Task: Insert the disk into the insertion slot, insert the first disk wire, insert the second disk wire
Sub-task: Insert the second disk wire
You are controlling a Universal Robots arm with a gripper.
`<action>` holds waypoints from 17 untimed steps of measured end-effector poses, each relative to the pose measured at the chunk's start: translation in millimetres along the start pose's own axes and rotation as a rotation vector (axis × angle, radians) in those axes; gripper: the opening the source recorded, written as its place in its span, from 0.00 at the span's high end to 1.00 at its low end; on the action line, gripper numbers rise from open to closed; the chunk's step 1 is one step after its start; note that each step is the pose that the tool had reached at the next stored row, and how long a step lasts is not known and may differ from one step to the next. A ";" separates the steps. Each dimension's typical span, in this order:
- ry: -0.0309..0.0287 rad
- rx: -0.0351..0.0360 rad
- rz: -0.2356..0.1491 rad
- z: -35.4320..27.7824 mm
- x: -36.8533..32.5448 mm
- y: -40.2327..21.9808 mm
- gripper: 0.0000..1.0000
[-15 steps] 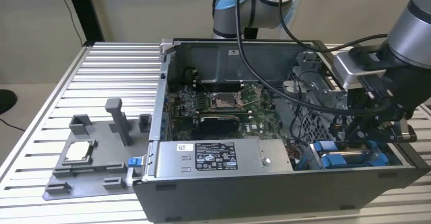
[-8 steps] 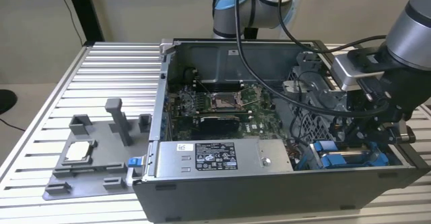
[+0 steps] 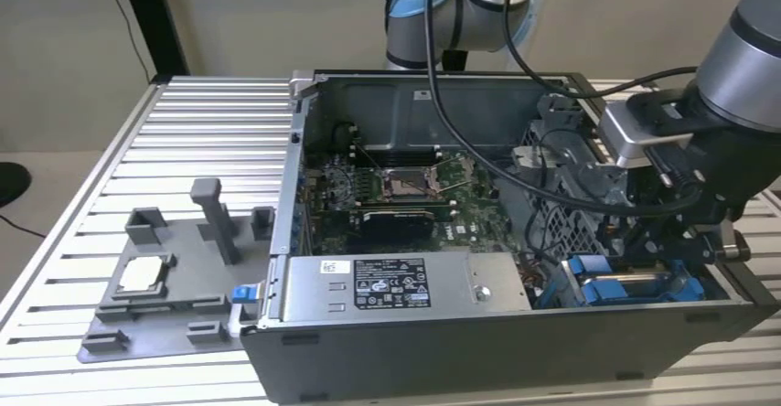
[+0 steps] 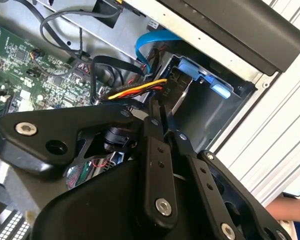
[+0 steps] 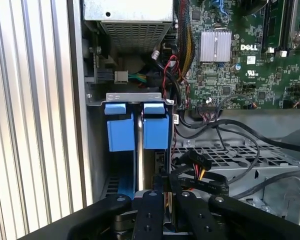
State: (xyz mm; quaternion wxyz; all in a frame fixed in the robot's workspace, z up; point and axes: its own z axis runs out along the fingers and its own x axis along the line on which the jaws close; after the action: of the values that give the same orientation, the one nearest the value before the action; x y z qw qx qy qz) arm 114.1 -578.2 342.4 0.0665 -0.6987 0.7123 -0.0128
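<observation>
Black hand [image 5: 165, 186] fingers nearly closed over disk [image 5: 140, 150] in insertion slot [image 5: 135, 100], grasp unclear, exterior view shows power supply [image 3: 403, 283].

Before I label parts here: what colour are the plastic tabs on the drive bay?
Bright blue tabs, clearest in the first wrist view.

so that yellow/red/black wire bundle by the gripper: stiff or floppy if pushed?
Probably floppy: the wire bundle curves loosely toward the drive bay. Its several strands run side by side, so it may spring back some. The gripper sits right at the end of it; whether it is gripped I cannot tell.
</observation>
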 end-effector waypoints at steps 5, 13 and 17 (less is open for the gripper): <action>-0.0003 0.0027 0.000 1.6 0.1 0.4 1.00; 0.0002 0.0035 -0.001 5.3 0.4 1.4 1.00; 0.0006 0.0034 -0.001 7.5 0.6 1.8 1.00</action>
State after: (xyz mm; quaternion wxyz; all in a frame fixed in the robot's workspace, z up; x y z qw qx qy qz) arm 113.2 -578.2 334.8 0.0675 -0.6988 0.7120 -0.0143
